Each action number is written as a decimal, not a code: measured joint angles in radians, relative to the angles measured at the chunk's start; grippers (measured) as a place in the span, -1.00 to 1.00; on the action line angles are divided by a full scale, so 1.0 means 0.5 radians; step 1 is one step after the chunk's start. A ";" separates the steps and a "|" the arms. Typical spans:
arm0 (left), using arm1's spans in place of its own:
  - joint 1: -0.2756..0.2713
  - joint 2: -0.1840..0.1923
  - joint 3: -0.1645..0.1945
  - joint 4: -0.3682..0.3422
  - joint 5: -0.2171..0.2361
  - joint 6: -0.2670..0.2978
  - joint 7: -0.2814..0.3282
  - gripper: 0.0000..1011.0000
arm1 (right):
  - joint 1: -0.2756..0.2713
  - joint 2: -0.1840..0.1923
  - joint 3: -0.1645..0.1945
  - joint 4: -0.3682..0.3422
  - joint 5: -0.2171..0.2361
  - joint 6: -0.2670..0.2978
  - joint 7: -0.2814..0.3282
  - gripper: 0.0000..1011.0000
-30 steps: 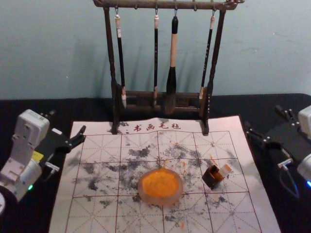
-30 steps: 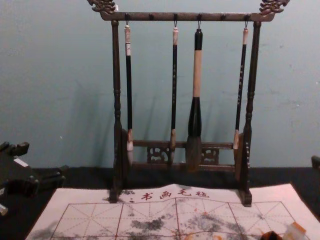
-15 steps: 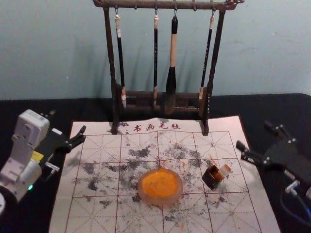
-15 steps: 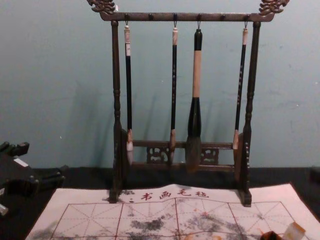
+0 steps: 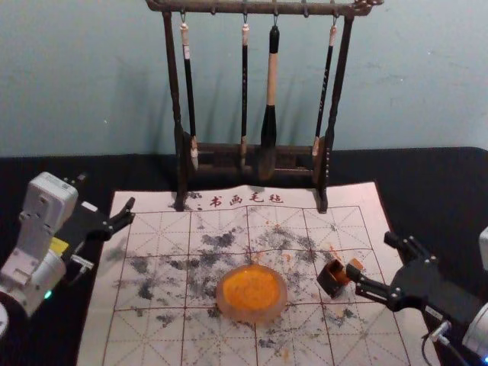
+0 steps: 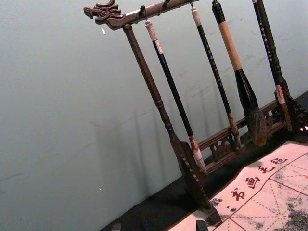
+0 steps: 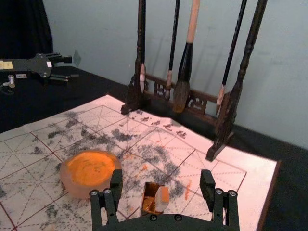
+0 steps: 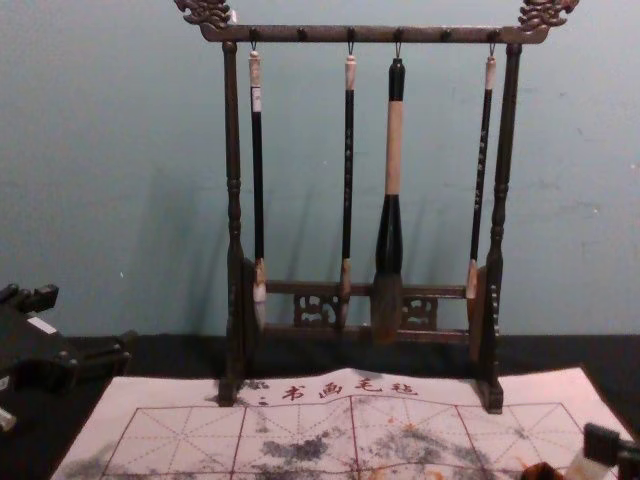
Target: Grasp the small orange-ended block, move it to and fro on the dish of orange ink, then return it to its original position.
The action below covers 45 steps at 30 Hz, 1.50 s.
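The right gripper (image 5: 371,256) is open at the mat's right side, one finger overlapping the small block (image 5: 356,264) from the head camera. From the right wrist, the block (image 7: 162,198) lies between and beyond the spread fingers of the right gripper (image 7: 161,185), untouched. Its orange end points up as it leans in a small dark box (image 5: 332,279). To the box's left sits the round dish (image 5: 252,293) of orange ink. One right fingertip partly covers the block (image 8: 583,467) in the chest view. Parked at the far left, the left gripper (image 5: 107,192) is open.
Behind the dish, a dark wooden rack (image 5: 177,114) holds several hanging brushes, including a thick one (image 5: 270,99). An ink-stained gridded mat (image 5: 152,335) lies under the dish and box, on a black table (image 5: 46,171).
From the right edge, the right gripper has moved left and toward the near side, reaching the block and box. The left arm, dish and block have stayed put.
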 joint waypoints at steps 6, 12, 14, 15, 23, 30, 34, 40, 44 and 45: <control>0.000 0.000 0.000 0.000 0.000 0.000 0.000 0.98 | 0.022 -0.049 0.000 0.041 0.020 0.080 0.018 0.98; 0.000 0.000 0.000 0.000 0.000 0.000 0.000 0.98 | 0.051 -0.096 0.005 0.095 0.020 0.138 0.038 0.98; 0.000 0.000 0.000 0.000 0.000 0.000 0.000 0.98 | 0.063 -0.116 0.009 0.113 0.020 0.160 0.040 0.98; 0.000 0.000 0.000 0.000 0.000 0.000 0.000 0.98 | 0.070 -0.129 0.011 0.128 0.018 0.174 0.041 0.98; 0.000 0.000 0.000 0.000 0.000 0.000 0.000 0.98 | 0.114 -0.187 0.026 0.197 0.009 0.253 0.060 0.98; 0.000 0.000 0.000 0.000 0.000 0.000 0.000 0.98 | 0.138 -0.222 0.043 0.239 0.009 0.310 0.095 0.98; 0.000 0.000 0.000 0.000 0.000 0.000 0.000 0.98 | 0.146 -0.241 0.050 0.253 -0.001 0.324 0.109 0.98; 0.000 0.000 0.000 0.000 0.000 0.000 0.000 0.98 | 0.151 -0.259 0.059 0.263 -0.016 0.336 0.128 0.98; 0.000 0.000 0.000 0.000 0.000 0.000 0.000 0.98 | 0.153 -0.268 0.066 0.270 -0.020 0.340 0.142 0.98; 0.000 0.000 0.000 0.000 0.000 0.000 0.000 0.98 | 0.153 -0.269 0.067 0.270 -0.020 0.342 0.144 0.98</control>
